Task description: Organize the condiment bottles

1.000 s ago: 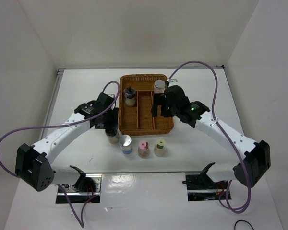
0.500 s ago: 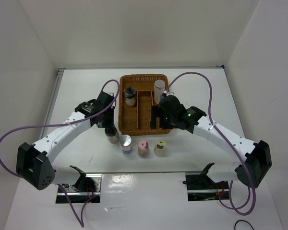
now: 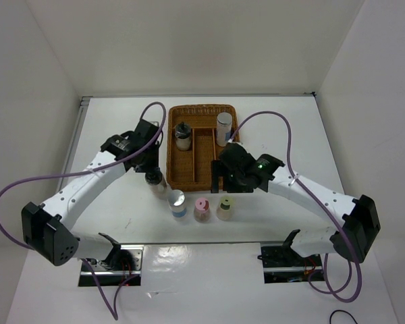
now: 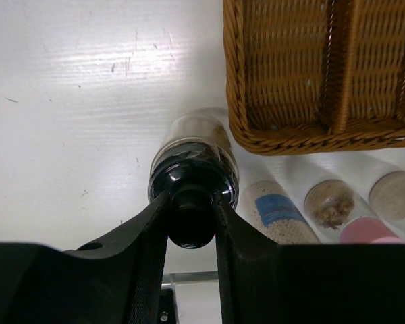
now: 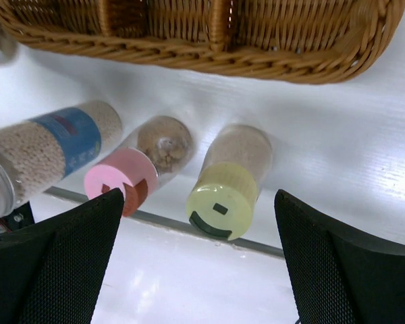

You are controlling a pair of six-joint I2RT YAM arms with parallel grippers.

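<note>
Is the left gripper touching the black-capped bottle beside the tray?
Touching. In the left wrist view, jaws of the left gripper pinch the black-capped bottle at its cap, no gap.

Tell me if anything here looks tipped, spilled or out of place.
Nothing stands out. No spill shows, and all six bottles stand upright: two inside the tray, four in front of it. The left gripper is shut on the black-capped bottle there; the right gripper hangs open over the yellow-capped bottle.
</note>
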